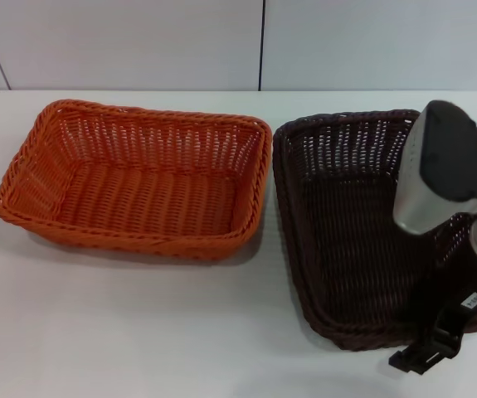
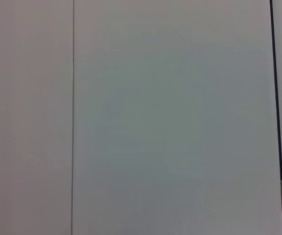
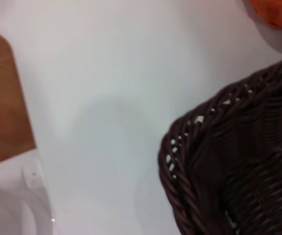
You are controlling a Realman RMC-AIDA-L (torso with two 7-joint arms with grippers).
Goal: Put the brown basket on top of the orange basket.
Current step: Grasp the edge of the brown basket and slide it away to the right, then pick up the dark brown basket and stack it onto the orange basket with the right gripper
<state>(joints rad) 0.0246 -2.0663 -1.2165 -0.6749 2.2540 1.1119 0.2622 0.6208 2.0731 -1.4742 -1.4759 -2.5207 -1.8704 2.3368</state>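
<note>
One orange basket [image 1: 138, 178] beside one brown basket [image 1: 346, 224], both on table [image 1: 138, 332].

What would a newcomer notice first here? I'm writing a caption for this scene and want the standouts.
The bright orange basket stands out first, sitting on the left of the white table. Just beside it on the right is the brown basket, rims nearly touching. The right arm hangs over the brown basket's right near corner, with its right gripper low at the near rim; the left arm is out of sight.
</note>
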